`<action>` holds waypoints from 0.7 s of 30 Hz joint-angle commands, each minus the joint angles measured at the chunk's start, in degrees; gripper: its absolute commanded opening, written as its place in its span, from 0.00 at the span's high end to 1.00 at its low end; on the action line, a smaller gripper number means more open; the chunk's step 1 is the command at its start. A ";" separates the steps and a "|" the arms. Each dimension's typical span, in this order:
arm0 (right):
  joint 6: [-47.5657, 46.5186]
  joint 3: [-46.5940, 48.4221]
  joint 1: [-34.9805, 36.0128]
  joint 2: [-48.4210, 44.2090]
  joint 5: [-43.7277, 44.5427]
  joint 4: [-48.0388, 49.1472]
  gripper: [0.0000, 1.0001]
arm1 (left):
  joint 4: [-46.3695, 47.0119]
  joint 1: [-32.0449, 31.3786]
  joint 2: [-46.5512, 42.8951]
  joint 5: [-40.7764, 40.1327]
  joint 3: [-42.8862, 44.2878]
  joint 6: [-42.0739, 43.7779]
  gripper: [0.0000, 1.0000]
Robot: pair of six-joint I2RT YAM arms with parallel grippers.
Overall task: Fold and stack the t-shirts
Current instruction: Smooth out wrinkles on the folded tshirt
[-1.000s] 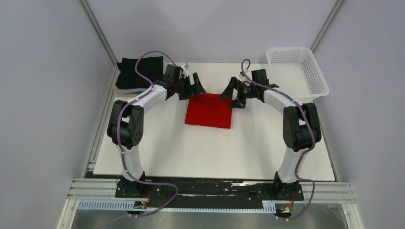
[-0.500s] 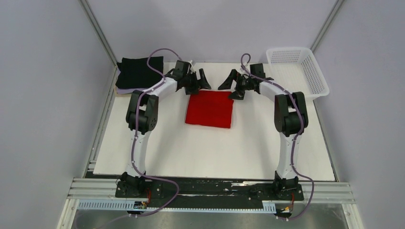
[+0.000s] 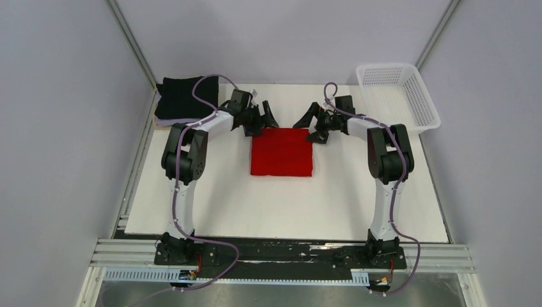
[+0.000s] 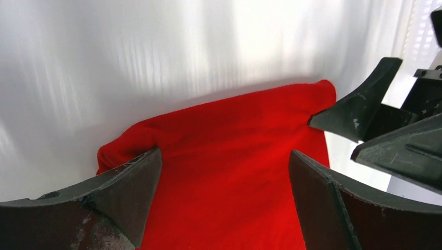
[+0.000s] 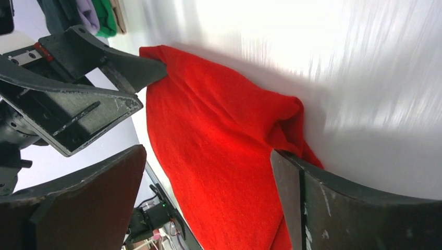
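Drawn to the red t-shirt (image 3: 282,153), left jaws and right jaws gape wide at its far corners; contact unclear.

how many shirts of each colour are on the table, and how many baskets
red shirt: 1
black shirt: 1
lilac shirt: 1
green shirt: 1
tan shirt: 1
white basket: 1
total: 6 (5 shirts, 1 basket)
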 commanded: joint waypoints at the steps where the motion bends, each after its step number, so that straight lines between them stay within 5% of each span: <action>1: -1.83 -7.79 1.68 -5.84 6.39 -4.32 0.00 | -6.21 -0.81 -7.35 -3.68 -9.65 0.72 0.00; 15: -1.78 -21.09 4.10 -35.10 19.15 -5.44 0.00 | -9.46 -4.24 -34.31 -13.33 -25.36 1.30 0.00; 21: -0.20 -31.89 1.62 -51.46 29.46 -8.47 0.00 | -11.66 -4.29 -38.51 -15.67 -32.32 0.78 0.00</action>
